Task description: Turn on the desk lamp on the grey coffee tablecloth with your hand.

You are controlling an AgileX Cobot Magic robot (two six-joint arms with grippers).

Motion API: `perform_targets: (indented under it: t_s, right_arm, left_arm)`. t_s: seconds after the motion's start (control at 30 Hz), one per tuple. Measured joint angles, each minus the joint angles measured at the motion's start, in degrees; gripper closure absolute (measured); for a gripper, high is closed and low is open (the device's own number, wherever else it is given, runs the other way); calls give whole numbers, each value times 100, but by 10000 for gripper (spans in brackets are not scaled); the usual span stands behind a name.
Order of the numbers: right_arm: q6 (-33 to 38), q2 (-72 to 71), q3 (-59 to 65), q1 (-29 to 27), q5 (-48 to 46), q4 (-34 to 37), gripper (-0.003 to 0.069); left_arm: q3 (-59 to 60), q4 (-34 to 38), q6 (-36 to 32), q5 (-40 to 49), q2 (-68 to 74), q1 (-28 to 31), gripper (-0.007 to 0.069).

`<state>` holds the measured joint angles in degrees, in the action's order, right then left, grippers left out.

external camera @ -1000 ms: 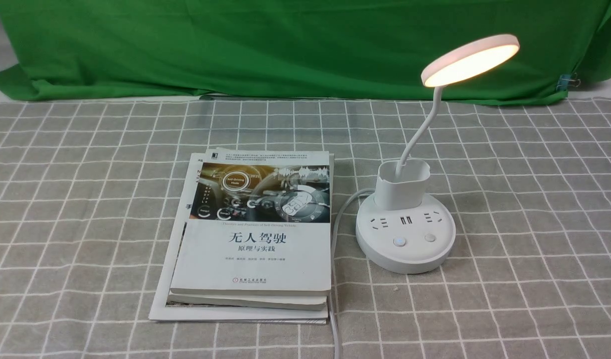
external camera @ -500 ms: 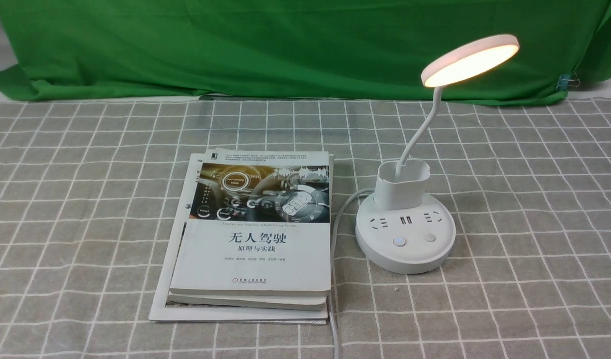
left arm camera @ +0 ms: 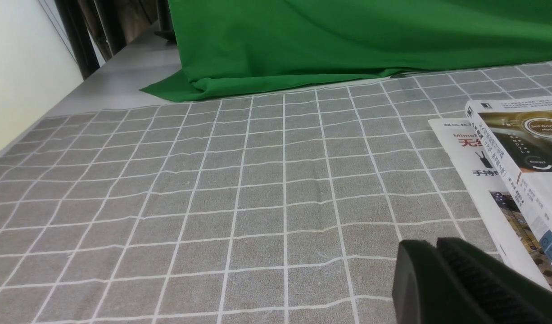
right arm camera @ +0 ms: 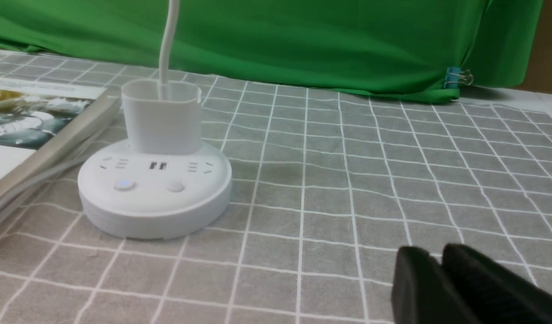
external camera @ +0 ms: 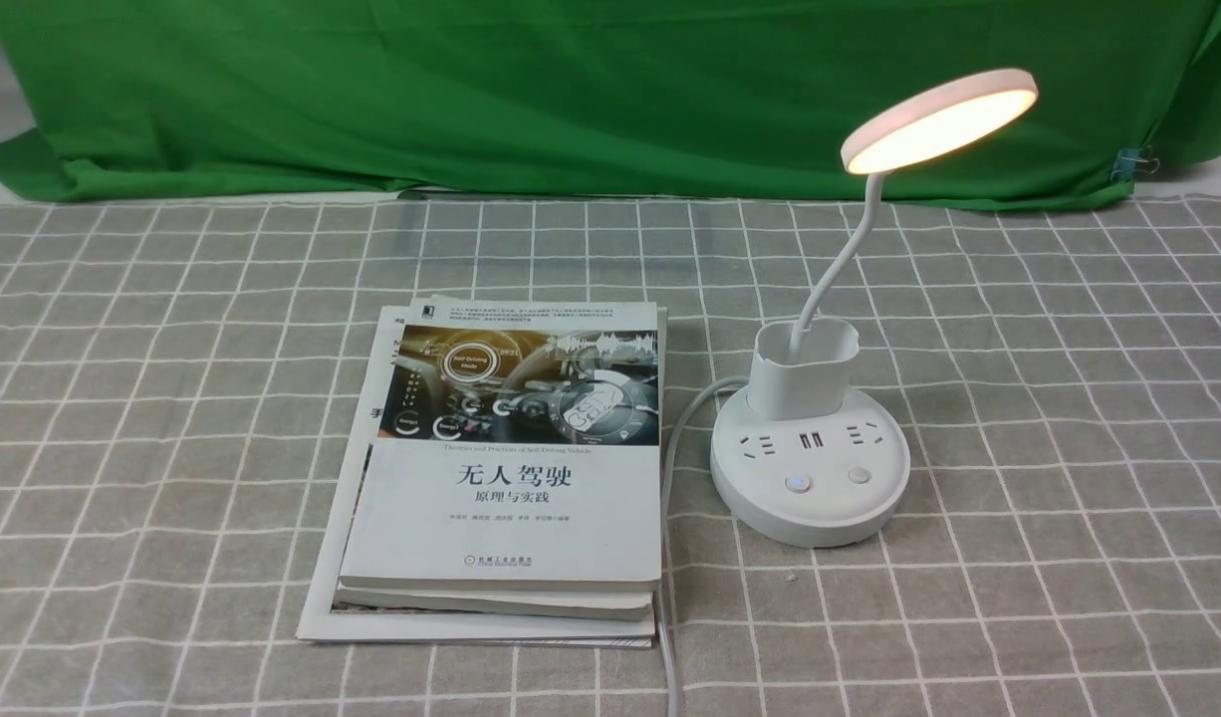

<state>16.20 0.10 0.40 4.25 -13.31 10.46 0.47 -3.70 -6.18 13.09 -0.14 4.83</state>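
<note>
Both sets of jaws appear pressed together, holding nothing: the left gripper (left arm camera: 431,252) shows in its wrist view as two black fingers side by side with no gap, low over the cloth (left arm camera: 240,189) beside the books (left arm camera: 514,153), and the right gripper (right arm camera: 433,261) looks the same in its own view, low over bare cloth and well apart from the lamp (right arm camera: 155,180). Neither arm shows in the front view, so both sit back at the near edge of the worktop. The lamp (external camera: 810,468) stands on the cloth (external camera: 152,398) right of centre, just beside the books (external camera: 511,468), its cable running toward the near edge between them. Its disc head (external camera: 939,119) glows warm, and the left of the two base buttons (external camera: 797,484) shows a faint light. Judged from this, the task looks done: the lamp is lit and nothing touches it. At most, what may be left is for the arms to settle at rest.
</note>
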Motion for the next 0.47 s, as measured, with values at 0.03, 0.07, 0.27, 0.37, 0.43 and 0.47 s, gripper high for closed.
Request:
perform_targets:
  t_s: [0.03,0.07,0.27,0.37,0.43,0.47]
  right_arm:
    - [0,0,0,0,0,0,525]
    - [0,0,0,0,0,0,522]
    - [0,0,0,0,0,0,517]
    - [0,0,0,0,0,0,516]
    - [0,0,0,0,0,0,516]
    - [0,0,0,0,0,0,516]
  left_arm:
    - [0,0,0,0,0,0,606]
    - [0,0,0,0,0,0,606]
    - [0,0,0,0,0,0,606]
    - [0,0,0,0,0,0,606]
    - [0,0,0,0,0,0,606]
    - [0,0,0,0,0,0,606]
